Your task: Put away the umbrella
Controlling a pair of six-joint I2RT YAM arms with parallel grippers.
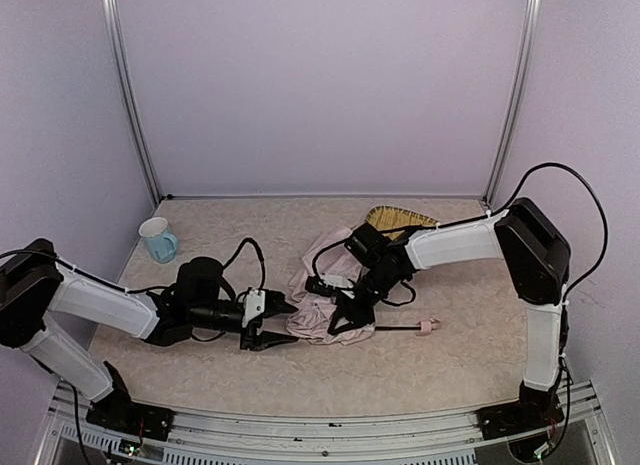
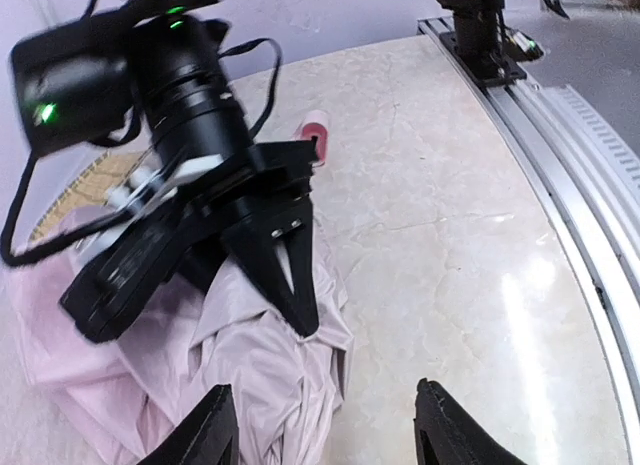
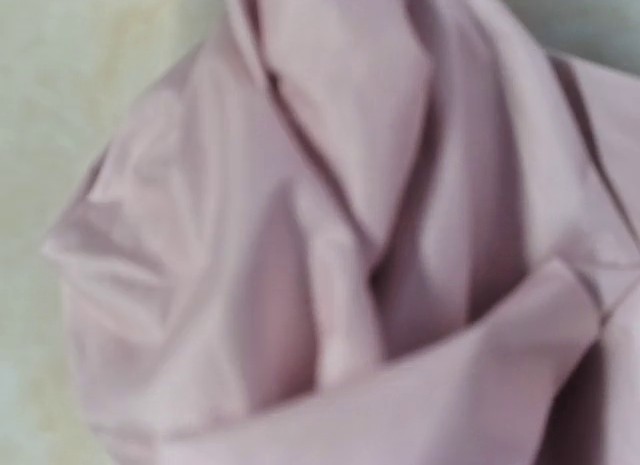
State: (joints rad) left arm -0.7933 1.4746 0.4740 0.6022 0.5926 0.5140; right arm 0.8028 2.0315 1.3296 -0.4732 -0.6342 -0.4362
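Arms: two, both mine, reaching in from either side toward the middle of the table (image 1: 250,377).
Left claw (image 1: 285,323) (image 2: 325,430): one, spread wide, with nothing between the fingers. It lies low over the tabletop and points at the near-left edge of the pink cloth.
Left fingers: two. One (image 2: 205,433) overlaps the edge of the cloth, though I cannot tell whether it touches. The other (image 2: 455,433) is over bare tabletop.
Right claw (image 1: 346,319) (image 2: 300,313): one, tipped down onto the heap. Its two black fingers are drawn almost together and their tips pinch a fold of pink cloth.
Umbrella (image 1: 318,303) (image 2: 250,370) (image 3: 330,235): one, lying on the table near its middle, between my two claws.
Canopy: a crumpled pale pink heap, not furled, sagging in loose folds under my right wrist.
Shaft (image 1: 398,331): one thin dark rod, running flat out of the heap toward the right.
Handle (image 1: 428,326) (image 2: 313,137): one small pale pink knob at the far end of the shaft. It rests on the table, well apart from both claws.
Right wrist view: blurred pink folds fill the frame, and my own fingers are not visible there.
Blue mug (image 1: 158,240): one, upright, at the far left of the table, apart from the umbrella.
Woven tray (image 1: 400,218) (image 2: 85,190): one, just behind the heap and partly hidden by my right forearm.
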